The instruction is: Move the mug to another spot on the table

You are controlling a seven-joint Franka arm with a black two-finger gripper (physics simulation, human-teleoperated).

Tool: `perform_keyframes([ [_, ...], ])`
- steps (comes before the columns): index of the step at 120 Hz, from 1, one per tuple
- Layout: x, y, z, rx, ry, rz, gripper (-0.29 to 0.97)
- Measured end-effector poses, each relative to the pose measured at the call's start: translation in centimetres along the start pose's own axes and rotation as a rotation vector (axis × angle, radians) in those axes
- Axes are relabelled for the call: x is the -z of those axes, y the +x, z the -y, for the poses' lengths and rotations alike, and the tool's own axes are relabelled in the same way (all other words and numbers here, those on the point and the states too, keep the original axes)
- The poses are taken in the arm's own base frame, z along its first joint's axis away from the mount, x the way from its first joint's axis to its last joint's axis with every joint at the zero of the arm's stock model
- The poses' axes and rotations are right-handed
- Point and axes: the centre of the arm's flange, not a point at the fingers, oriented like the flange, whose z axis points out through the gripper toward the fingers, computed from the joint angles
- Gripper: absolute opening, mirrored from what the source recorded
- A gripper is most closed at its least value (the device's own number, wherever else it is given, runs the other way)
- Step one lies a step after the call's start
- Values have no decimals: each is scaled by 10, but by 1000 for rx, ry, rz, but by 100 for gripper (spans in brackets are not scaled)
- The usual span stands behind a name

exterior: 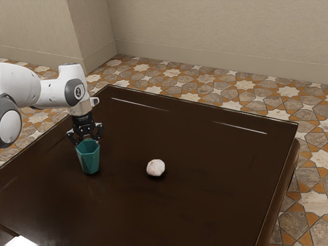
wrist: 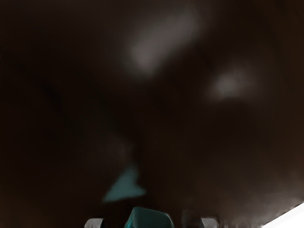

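Our claw (exterior: 85, 138) is closed on the rim of the upright mug (exterior: 88, 157) and holds it.

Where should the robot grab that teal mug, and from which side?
Probably by the rim of the mug, coming straight down from above. It is held upright off the table with its mouth facing up, and the closed gripper already has it by the rim.

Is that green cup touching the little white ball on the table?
Apart. The exterior view shows the cup and the white ball standing separately, with a wide strip of bare dark table between them.
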Motion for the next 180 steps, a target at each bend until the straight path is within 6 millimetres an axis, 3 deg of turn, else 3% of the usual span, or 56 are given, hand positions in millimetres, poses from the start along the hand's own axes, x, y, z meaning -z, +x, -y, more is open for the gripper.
perform_keyframes([
  [22, 7, -6, 2, 11, 0, 41, 10],
  [43, 7, -6, 28, 95, -43, 206, 4],
  [70, 17, -25, 34, 104, -61, 356, 0],
  [95, 28, -42, 11, 81, -78, 406, -6],
  [126, 18, -59, -36, 37, -76, 422, -6],
  [166, 14, -24, -54, 70, -95, 372, -7],
  [180, 4, -13, -56, 84, -93, 371, -7],
])
